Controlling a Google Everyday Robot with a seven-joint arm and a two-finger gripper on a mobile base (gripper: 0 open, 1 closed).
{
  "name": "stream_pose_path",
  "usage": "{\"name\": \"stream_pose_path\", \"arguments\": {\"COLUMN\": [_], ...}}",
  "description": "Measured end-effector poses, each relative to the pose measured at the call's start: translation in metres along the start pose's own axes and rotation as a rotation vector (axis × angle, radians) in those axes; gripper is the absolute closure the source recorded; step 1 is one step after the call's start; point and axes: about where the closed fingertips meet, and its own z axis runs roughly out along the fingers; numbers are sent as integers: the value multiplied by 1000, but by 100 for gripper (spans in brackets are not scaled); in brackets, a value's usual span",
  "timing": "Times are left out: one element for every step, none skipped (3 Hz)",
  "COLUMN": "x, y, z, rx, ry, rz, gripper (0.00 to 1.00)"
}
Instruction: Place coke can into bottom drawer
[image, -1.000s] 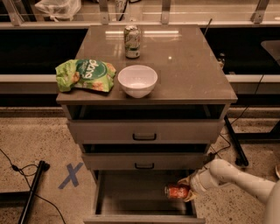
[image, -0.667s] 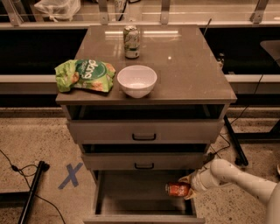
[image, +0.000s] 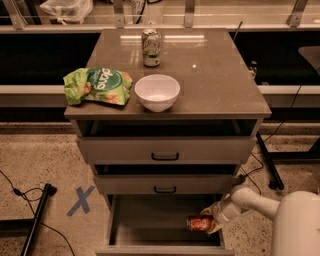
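Observation:
The coke can (image: 199, 223), red-orange with silver ends, lies on its side at the right end of the open bottom drawer (image: 150, 220). My gripper (image: 212, 223) reaches in from the right over the drawer's right wall and is shut on the can. The white arm (image: 255, 202) runs from the gripper to the lower right corner. The drawer floor to the left of the can is bare.
The cabinet top (image: 215, 70) holds a green-and-silver can (image: 151, 47), a white bowl (image: 157, 92) and a green chip bag (image: 97, 86). Two upper drawers with black handles (image: 165, 156) stand slightly open. A blue X (image: 81, 200) marks the floor at left, beside a black pole (image: 37, 215).
The gripper and the can have stayed almost in place, shifting only slightly lower in the drawer.

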Motion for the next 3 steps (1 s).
{"name": "stream_pose_path", "arguments": {"x": [10, 8, 7], "y": [-7, -5, -4], "z": [3, 6, 9], "rx": [17, 13, 10], "ry": [9, 4, 1], "rz": [10, 10, 10], "gripper": [83, 52, 29]}}
